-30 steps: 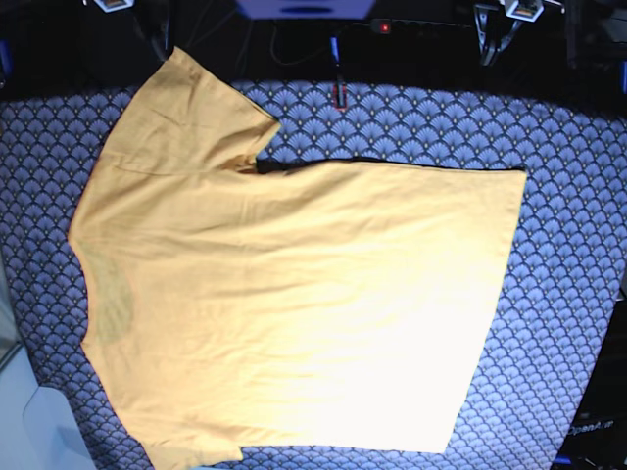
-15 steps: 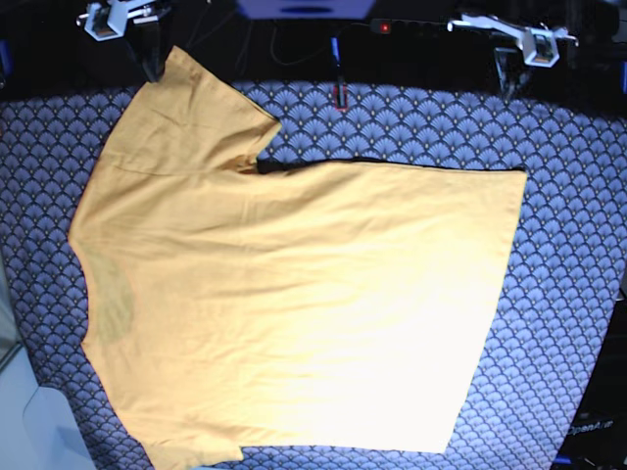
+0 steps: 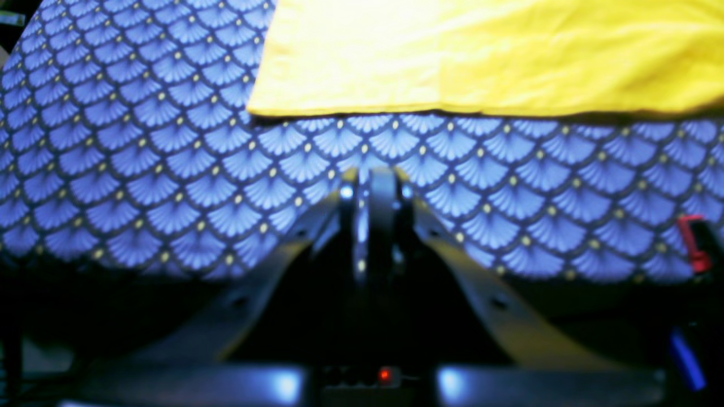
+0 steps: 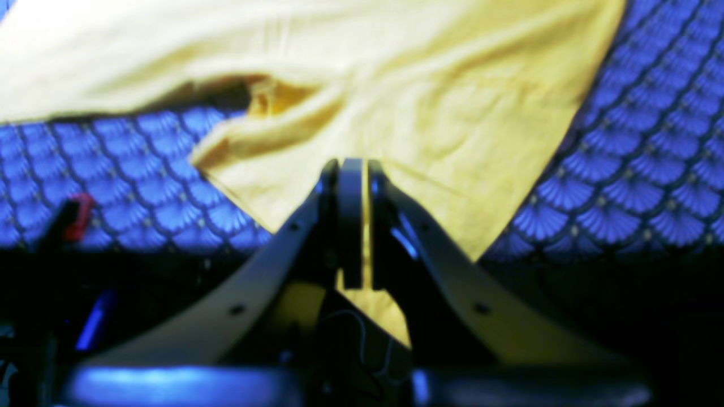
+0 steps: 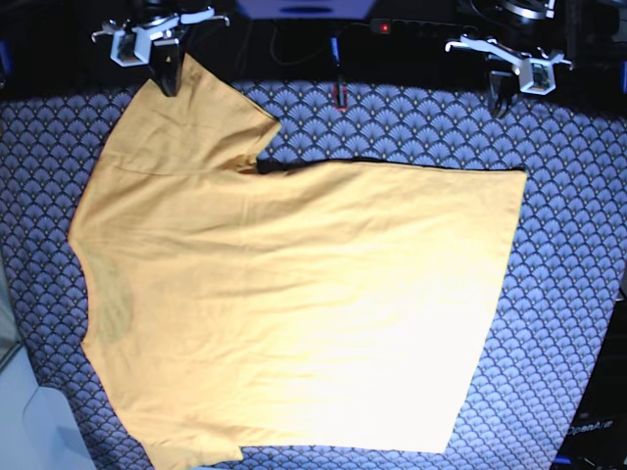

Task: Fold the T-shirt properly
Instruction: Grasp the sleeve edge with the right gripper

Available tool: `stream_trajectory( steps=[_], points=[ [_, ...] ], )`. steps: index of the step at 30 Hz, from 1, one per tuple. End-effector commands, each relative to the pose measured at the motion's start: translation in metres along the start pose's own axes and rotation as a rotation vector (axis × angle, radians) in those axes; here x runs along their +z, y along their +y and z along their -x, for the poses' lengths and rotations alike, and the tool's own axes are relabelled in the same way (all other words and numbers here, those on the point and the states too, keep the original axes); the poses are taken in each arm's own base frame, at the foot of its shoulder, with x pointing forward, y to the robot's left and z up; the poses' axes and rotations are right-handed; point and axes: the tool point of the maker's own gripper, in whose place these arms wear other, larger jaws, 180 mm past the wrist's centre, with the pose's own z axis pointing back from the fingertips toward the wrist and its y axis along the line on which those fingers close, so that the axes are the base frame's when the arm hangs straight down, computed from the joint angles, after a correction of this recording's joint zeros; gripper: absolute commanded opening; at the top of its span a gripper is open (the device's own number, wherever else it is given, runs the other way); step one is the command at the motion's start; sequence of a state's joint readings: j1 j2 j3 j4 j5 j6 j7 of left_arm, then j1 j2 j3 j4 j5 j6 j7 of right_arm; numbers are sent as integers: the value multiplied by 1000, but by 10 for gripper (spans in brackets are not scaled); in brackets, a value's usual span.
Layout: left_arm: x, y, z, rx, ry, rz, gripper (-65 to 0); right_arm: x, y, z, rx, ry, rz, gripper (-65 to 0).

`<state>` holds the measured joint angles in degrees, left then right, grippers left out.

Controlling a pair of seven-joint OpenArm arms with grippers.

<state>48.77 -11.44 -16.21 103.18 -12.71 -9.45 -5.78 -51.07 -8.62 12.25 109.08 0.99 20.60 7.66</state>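
A: The T-shirt (image 5: 294, 294) is seen spread flat on the tablecloth (image 5: 578, 245), collar to the left, no fold made yet.

B: Both arms have been brought in over the far edge since a second ago, so a first grasp is judged close.

A: The right gripper (image 5: 168, 80) is poised at the sleeve tip, jaws pressed together, nothing pinched.

B: The left gripper (image 5: 500, 98) is likewise closed, empty, over bare cloth near the hem corner.

Two white gripper heads (image 5: 157, 34), dark tapered jaws, screw holes
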Motion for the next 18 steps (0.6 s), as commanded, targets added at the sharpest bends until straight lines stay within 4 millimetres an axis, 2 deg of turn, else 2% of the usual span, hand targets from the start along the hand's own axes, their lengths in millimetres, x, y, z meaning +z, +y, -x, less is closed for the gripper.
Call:
stream_trajectory(
  steps=[1,4,8,13,18],
  points=[
    [-2,3,-10,0,-30,-11,-620,-1,-4,-8,2,-25,4,-612],
    [-10,4,-16,6,-24,-23,-620,-10,-9,-8,11,-3,17,-581],
    [-8,3,-36,25,-74,-48,-620,-13,-28,-15,30,-19,65,-556],
    [-12,-1,-47,24,-104,-40,-620,-13,-47,-21,32,-39,114,-516],
    [-13,0,-48,20,-106,-40,-620,-20,-47,2,-81,25,6,-444]
  ],
)
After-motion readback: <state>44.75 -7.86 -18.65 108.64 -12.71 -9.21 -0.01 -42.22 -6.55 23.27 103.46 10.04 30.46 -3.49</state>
